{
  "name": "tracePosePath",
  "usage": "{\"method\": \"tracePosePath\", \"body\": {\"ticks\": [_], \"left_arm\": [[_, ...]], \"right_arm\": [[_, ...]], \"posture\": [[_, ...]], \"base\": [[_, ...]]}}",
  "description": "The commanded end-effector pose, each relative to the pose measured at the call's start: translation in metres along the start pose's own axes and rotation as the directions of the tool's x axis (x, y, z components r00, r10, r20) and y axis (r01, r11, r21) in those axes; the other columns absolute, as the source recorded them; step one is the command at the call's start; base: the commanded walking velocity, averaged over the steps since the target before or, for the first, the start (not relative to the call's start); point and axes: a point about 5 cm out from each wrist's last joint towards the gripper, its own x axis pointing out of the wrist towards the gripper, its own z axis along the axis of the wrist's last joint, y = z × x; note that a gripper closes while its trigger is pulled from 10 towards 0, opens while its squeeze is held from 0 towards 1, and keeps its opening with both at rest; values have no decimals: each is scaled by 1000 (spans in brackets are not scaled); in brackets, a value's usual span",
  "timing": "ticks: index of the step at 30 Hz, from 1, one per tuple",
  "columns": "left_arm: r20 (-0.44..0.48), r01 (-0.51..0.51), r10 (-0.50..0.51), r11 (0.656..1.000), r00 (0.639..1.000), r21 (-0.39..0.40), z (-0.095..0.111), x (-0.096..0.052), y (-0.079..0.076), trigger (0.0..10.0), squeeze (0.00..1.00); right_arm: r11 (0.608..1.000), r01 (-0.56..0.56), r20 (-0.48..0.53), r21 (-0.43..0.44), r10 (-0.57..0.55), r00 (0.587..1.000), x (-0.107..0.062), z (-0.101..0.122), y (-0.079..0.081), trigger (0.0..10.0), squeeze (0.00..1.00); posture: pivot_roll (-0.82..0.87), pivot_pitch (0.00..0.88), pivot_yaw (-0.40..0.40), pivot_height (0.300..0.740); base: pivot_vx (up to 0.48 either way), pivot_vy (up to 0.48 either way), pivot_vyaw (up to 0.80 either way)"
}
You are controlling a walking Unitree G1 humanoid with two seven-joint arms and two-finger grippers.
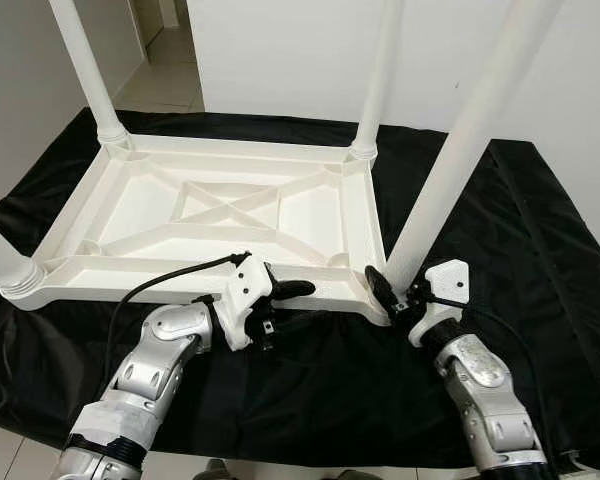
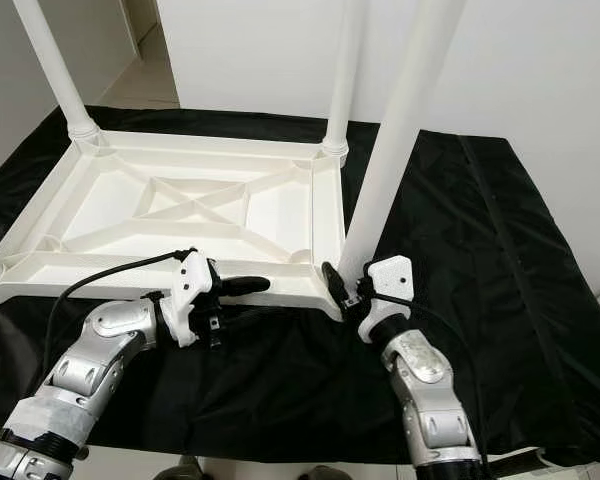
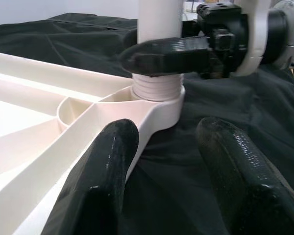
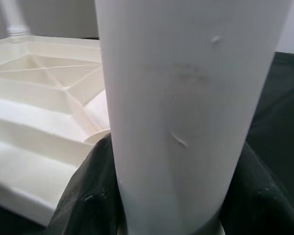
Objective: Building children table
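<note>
Table (image 1: 220,215) upside down on black cloth (image 1: 540,260).
My right hand (image 1: 387,290) pinches the near leg (image 1: 450,160); my left hand (image 1: 285,292) is spread beside the frame.

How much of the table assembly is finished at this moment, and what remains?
Three legs already stand in the upturned tabletop. The fourth leg is in hand: the right claw grips its base at the near corner, threads visible, not fully seated. The left claw, open, is beside the near rim. Turning upright remains.

One upturned tabletop (image 1: 220,215), four legs (image 1: 460,140), one black cloth (image 1: 540,260), two arms (image 1: 150,370).
</note>
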Motion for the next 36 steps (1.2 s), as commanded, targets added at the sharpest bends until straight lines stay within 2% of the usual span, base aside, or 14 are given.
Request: {"method": "tracePosePath", "body": {"ticks": [1, 4, 6, 7, 9, 14, 17, 20, 21, 26, 27, 29, 30, 36], "left_arm": [[-1, 47, -47, 999, 999, 11, 2, 1, -2, 10000, 0], [-2, 47, -47, 999, 999, 10, 2, 1, -2, 10000, 0], [0, 46, -46, 999, 999, 6, 2, 0, -2, 10000, 0], [0, 46, -46, 999, 999, 6, 2, 0, -2, 10000, 0], [4, 47, -47, 999, 999, 2, 3, 1, -2, 10000, 0], [6, 41, -41, 999, 999, 4, 4, 1, -1, 10000, 0], [9, 37, -37, 999, 999, 1, 4, 1, 2, 10000, 0], [9, 33, -33, 999, 999, 5, 5, 1, 3, 10000, 0], [10, 34, -34, 999, 999, 5, 5, 1, 3, 10000, 0], [12, 37, -37, 999, 999, 7, 5, 2, 4, 10000, 0], [15, 39, -39, 999, 999, 4, 6, 3, 4, 10000, 0], [17, 41, -41, 999, 999, 6, 6, 4, 3, 10000, 0], [17, 46, -46, 999, 999, 7, 6, 4, 3, 10000, 0], [25, 53, -53, 999, 998, 6, 7, 7, 4, 10000, 0]], "right_arm": [[997, 81, -35, -15, -81, 996, -2, -4, -5, 0, 0], [990, 139, -39, -6, -139, 990, -1, -4, -1, 0, 0], [970, 241, -48, 37, -239, 970, 3, -5, 9, 0, 0], [970, 241, -48, 37, -239, 970, 3, -5, 9, 0, 0], [943, 325, -54, 73, -321, 945, 6, -6, 24, 0, 0], [936, 339, -74, 95, -333, 940, 9, -11, 36, 0, 0], [941, 330, -63, 81, -325, 943, 14, -12, 42, 0, 0], [940, 339, -47, 50, -337, 940, 15, -10, 42, 0, 0], [942, 333, -31, 49, -331, 943, 14, -8, 41, 10000, 0], [955, 288, 28, 69, -291, 956, 7, 2, 38, 10000, 0], [973, 220, 52, 72, -224, 973, 1, 3, 37, 10000, 0], [981, 181, 53, 75, -185, 981, -2, 2, 36, 10000, 0], [985, 159, 59, 70, -163, 985, -4, 2, 33, 10000, 1000], [996, 82, 87, 28, -84, 993, -9, 5, 17, 10000, 1000]], "posture": [[-6, 32, -22, 740], [-10, 36, -21, 740], [-14, 39, -22, 740], [-14, 39, -22, 740], [-16, 37, -24, 740], [-15, 35, -21, 740], [-16, 27, -19, 740], [-13, 27, -24, 740], [-14, 26, -24, 740], [-19, 17, -19, 740], [-20, 16, -18, 740], [-20, 16, -18, 740], [-30, 12, -11, 740], [-29, 8, -11, 740]], "base": [[0, 0, 0], [0, 0, 0], [0, 0, 0], [0, 0, 0], [0, 0, 0], [0, 0, 0], [0, 0, 0], [0, 0, 0], [0, 0, 0], [0, 0, 0], [0, 0, 0], [0, 0, 0], [0, 0, 0], [0, 0, 0]]}}
